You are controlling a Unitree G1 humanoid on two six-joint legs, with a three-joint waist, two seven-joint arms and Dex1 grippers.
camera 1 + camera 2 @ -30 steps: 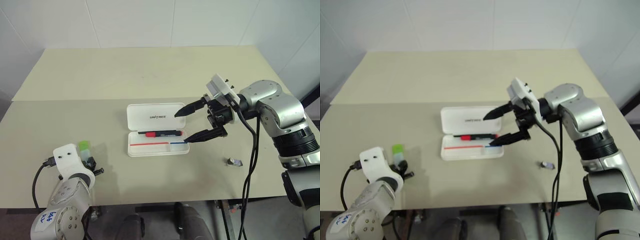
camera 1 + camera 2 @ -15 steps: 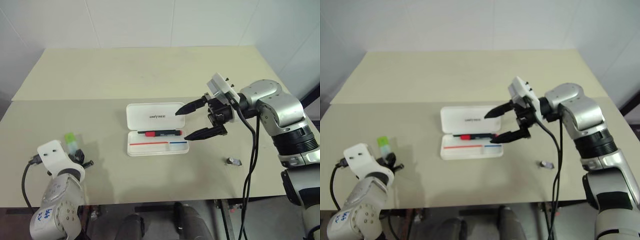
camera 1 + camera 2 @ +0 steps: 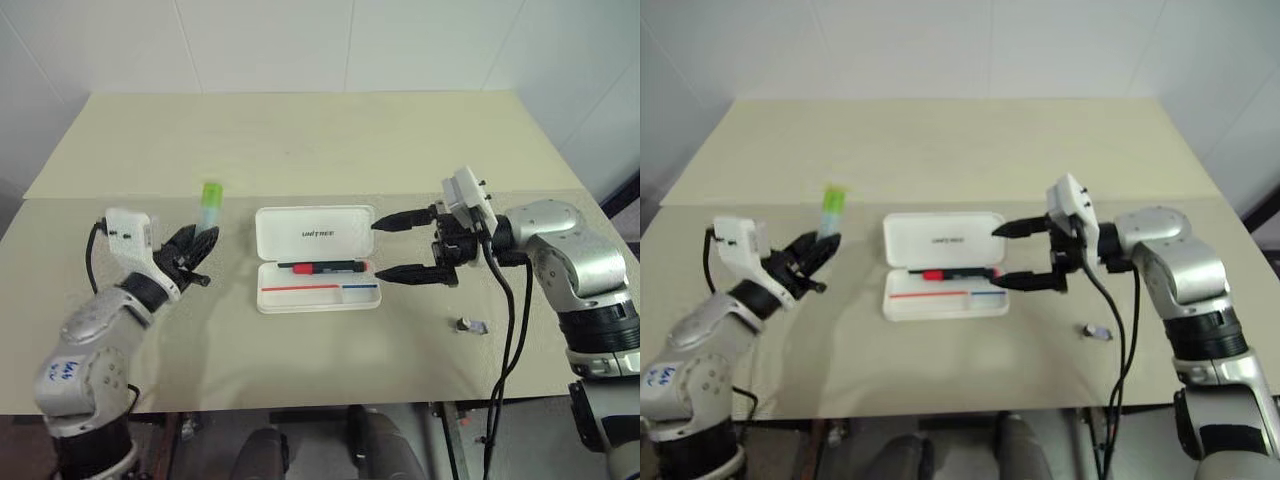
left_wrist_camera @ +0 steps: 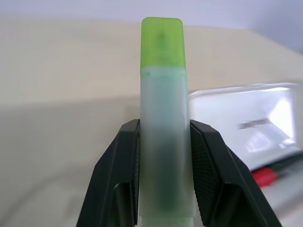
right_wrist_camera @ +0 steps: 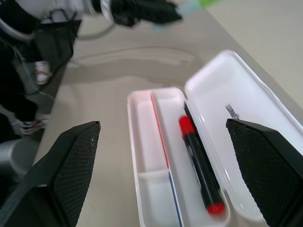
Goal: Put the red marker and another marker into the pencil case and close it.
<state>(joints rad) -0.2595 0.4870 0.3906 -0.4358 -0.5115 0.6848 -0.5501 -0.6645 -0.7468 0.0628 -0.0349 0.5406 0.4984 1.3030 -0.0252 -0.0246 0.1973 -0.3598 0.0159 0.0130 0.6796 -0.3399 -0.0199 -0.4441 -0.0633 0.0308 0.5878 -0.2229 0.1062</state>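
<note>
1. A broad beige table (image 3: 300, 140) filled the head views, with a seam running across it just beyond the other things.

2. The pencil case (image 3: 318, 258) lay open near the table's middle. Its white lid was folded back flat toward twelve o'clock with the grey lettering showing, and its tray sat toward six o'clock with a red-and-blue stripe along the inside.

3. The right gripper (image 3: 405, 247) hovered at three o'clock of the case, pointing toward nine o'clock. Its two black fingers were spread wide and level, one by the lid's edge and one by the tray's corner, with nothing between them. In the right wrist view the fingers (image 5: 61, 170) stood far apart on either side of the open case.

4. The left gripper (image 3: 196, 248) was raised at nine o'clock of the case, well apart from it, its fingers clamped on the other marker.

5. The red marker (image 3: 320, 267) lay inside the tray along the hinge side, lengthwise, its black barrel running toward three o'clock.

6. Another marker (image 4: 163, 118), the pale green highlighter, stood pinched between the left fingers (image 4: 120, 175) by its lower barrel, its brighter green end sticking out past the fingertips toward twelve o'clock.

7. A tiny dark grey piece (image 3: 467, 324) lay on the table at four o'clock of the case, apart from it.
</note>
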